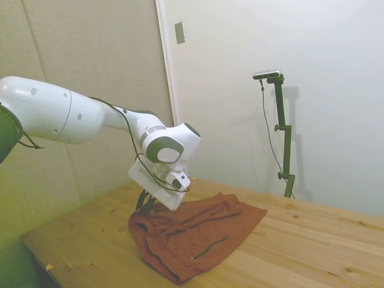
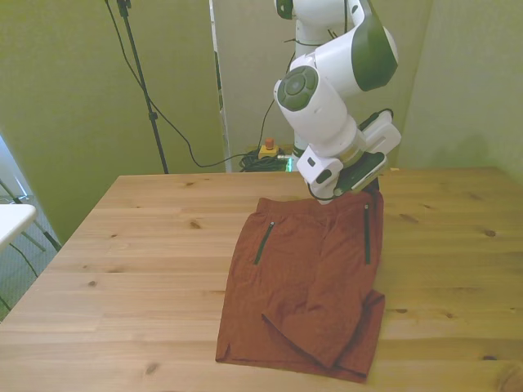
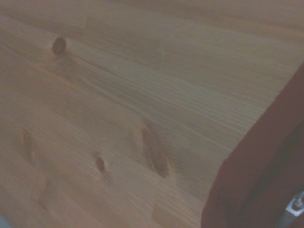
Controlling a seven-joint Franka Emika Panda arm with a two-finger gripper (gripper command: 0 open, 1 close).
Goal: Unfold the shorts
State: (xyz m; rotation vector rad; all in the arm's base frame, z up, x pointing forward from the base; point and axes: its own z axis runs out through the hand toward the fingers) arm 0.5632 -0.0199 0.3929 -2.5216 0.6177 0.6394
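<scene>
low at the far edge of the shorts (image 2: 306,278), the tool (image 1: 147,206), pinching the waist there and lifting it a bit. on the table (image 2: 139,245), spread long toward the near side, one leg corner folded over at the front view's right.

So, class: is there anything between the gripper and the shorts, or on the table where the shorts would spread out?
Nothing visible. The gripper is already at the shorts, at their raised edge, and the table around them shows only bare wood in every view.
</scene>
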